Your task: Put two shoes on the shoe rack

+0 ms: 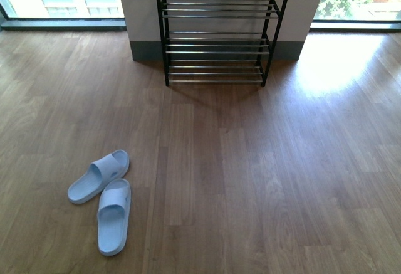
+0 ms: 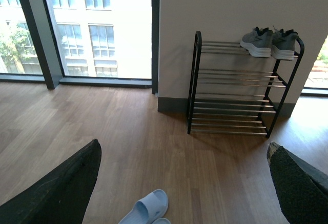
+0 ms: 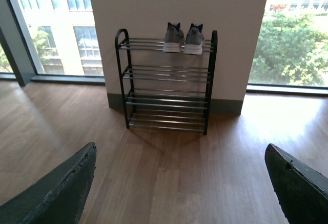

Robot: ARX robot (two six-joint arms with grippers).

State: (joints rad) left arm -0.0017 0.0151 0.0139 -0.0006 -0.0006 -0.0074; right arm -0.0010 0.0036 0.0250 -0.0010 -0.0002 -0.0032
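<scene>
The two shoes point(image 3: 183, 38), grey knit sneakers with white soles, stand side by side on the top tier of the shoe rack point(image 3: 166, 83), toward its right end. The left wrist view shows the same pair of shoes point(image 2: 269, 42) on the rack point(image 2: 236, 88). In the front view only the rack's lower tiers point(image 1: 218, 39) show, with slivers of the soles at the frame's top. My left gripper point(image 2: 184, 183) is open over bare floor, far back from the rack. My right gripper point(image 3: 179, 183) is open too, with nothing between its fingers.
A pair of pale blue slides point(image 1: 103, 192) lies on the wooden floor at the front left; one slide point(image 2: 147, 208) shows between my left fingers. The rack stands against a white wall pillar point(image 3: 179, 3) flanked by floor-length windows point(image 2: 97, 24).
</scene>
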